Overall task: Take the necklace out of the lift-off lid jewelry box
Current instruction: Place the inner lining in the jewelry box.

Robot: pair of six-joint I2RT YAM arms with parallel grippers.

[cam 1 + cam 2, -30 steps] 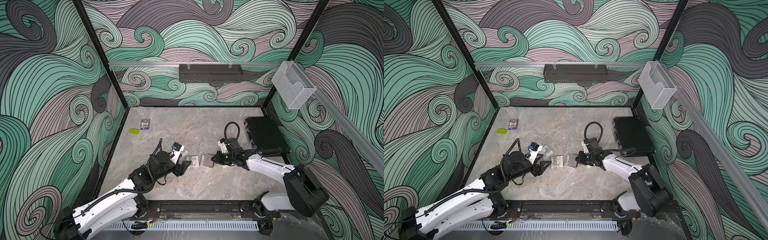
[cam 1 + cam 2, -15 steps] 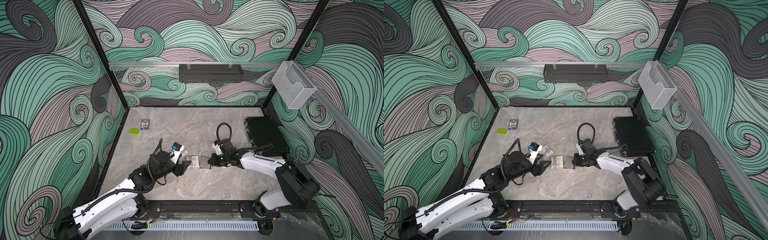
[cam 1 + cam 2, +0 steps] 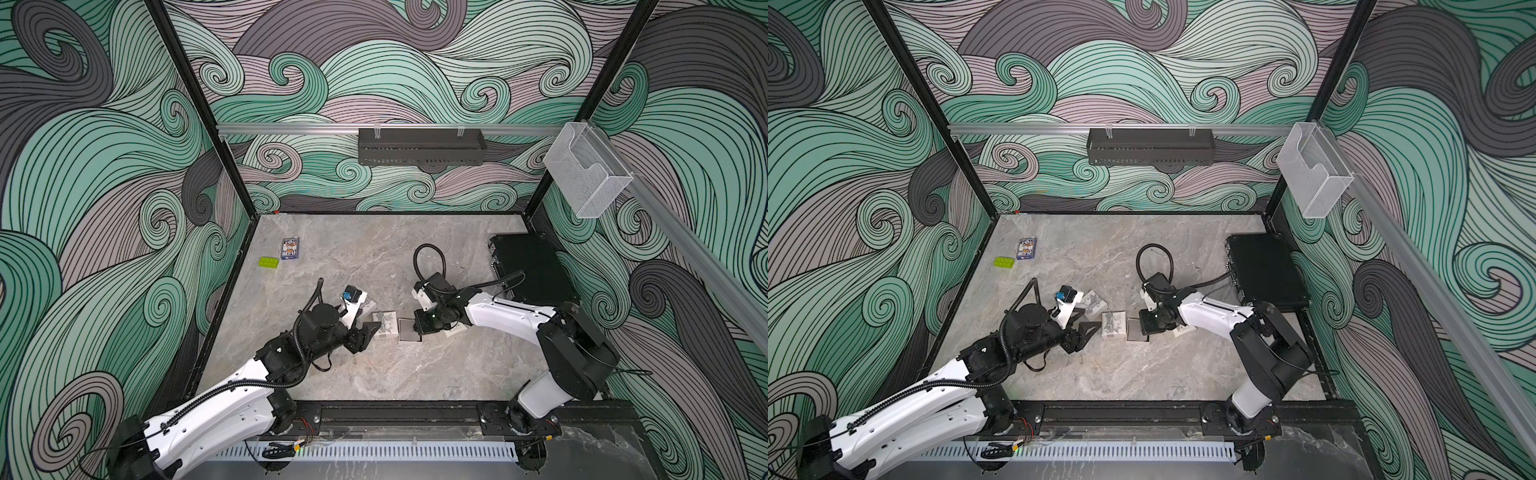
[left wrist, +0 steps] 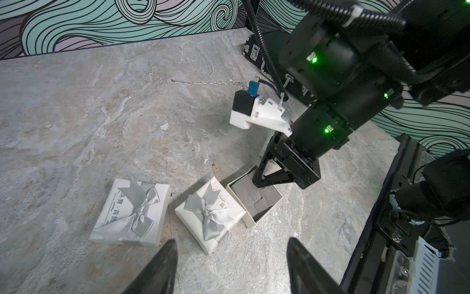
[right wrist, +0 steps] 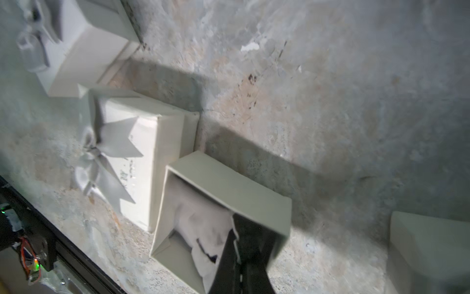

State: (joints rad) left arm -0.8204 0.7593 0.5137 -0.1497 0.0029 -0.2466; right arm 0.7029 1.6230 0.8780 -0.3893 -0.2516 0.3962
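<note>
The lift-off lid jewelry box stands open in both top views, a white base with a grey foam insert. My right gripper is shut, its tips down inside the box on the insert, and nothing shows between its fingers. A thin silver necklace lies stretched on the table, apart from the box, near the black case. My left gripper is open and empty, well above the table just short of the boxes.
Two closed white boxes with grey bows sit beside the open one. A white lid-like piece lies on the far side of the right gripper. A green brick and a card pack lie at the back left.
The right arm has swung left and lowered its shut tips into the open box. The left arm has not moved.
</note>
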